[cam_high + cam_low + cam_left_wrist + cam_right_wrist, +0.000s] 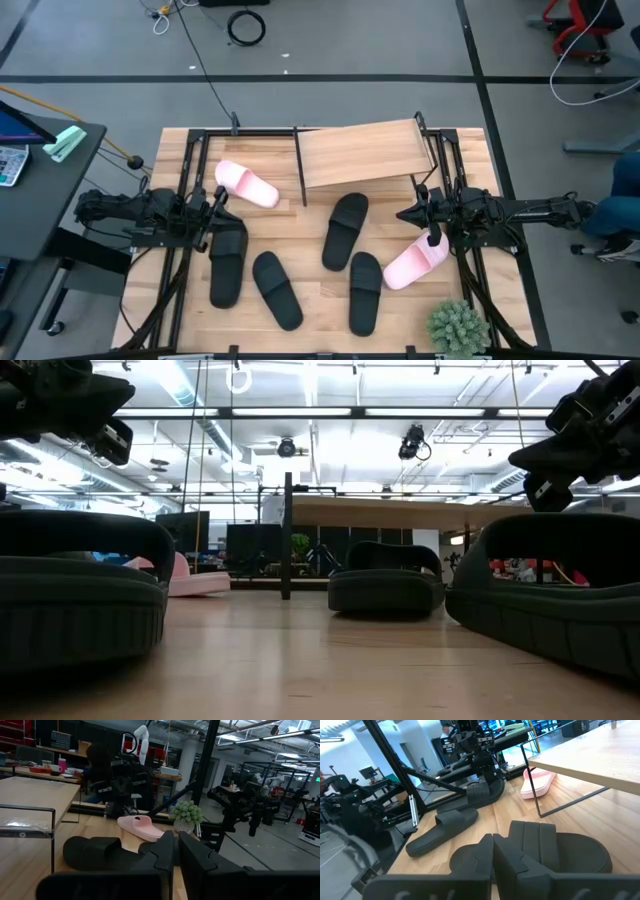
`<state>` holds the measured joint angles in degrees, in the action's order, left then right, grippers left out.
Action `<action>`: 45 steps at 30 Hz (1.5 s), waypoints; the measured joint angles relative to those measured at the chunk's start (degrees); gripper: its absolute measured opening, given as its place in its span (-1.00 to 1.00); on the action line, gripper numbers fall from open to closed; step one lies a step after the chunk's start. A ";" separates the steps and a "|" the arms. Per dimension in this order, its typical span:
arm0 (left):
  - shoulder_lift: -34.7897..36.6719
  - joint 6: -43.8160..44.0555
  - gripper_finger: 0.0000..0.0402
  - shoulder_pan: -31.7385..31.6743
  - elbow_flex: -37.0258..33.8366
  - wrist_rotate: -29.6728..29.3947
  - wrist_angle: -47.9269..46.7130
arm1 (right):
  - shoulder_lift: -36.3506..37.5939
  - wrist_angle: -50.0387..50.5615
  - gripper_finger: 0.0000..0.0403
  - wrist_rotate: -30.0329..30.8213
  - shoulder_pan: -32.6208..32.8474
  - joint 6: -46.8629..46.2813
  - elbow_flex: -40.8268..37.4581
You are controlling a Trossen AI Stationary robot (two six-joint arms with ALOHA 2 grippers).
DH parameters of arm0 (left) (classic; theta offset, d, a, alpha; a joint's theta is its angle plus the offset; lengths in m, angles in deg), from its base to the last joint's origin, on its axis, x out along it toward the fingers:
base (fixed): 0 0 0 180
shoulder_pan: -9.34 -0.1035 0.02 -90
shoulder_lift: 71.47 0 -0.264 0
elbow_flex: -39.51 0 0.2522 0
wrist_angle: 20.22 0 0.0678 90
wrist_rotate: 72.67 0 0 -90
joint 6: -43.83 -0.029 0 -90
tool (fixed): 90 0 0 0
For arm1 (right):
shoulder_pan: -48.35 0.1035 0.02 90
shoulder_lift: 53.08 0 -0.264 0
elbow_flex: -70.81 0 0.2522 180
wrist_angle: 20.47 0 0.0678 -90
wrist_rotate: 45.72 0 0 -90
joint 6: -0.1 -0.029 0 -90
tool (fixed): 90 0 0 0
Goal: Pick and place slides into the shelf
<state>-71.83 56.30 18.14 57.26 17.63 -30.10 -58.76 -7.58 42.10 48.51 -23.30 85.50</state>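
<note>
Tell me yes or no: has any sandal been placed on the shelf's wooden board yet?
No. In the high view the shelf's wooden board is bare, and all six sandals, such as the pink one beside it, lie on the table.

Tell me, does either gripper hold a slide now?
No. Left gripper and right gripper are both shut and empty, above the table.

We are seeing matt, foam-like black slides [345, 231] and smoother pink slides [246, 184] lying on a pale wood-grain table [310, 310]. The shelf [362, 152] is showing a light wooden board on thin black metal framing.
</note>
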 joint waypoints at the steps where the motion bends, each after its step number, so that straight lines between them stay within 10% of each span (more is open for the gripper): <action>1: 0.00 0.00 -0.85 0.02 -0.01 0.00 0.00 | -0.01 -0.02 -0.93 0.00 0.00 -0.01 0.00; 45: 0.00 0.00 -0.86 0.01 -0.01 -0.01 0.00 | 0.00 -0.01 -0.93 0.01 -0.02 -0.01 0.00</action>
<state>-71.83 56.30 18.15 57.25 17.62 -30.10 -58.76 -7.58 42.12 48.49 -23.31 85.50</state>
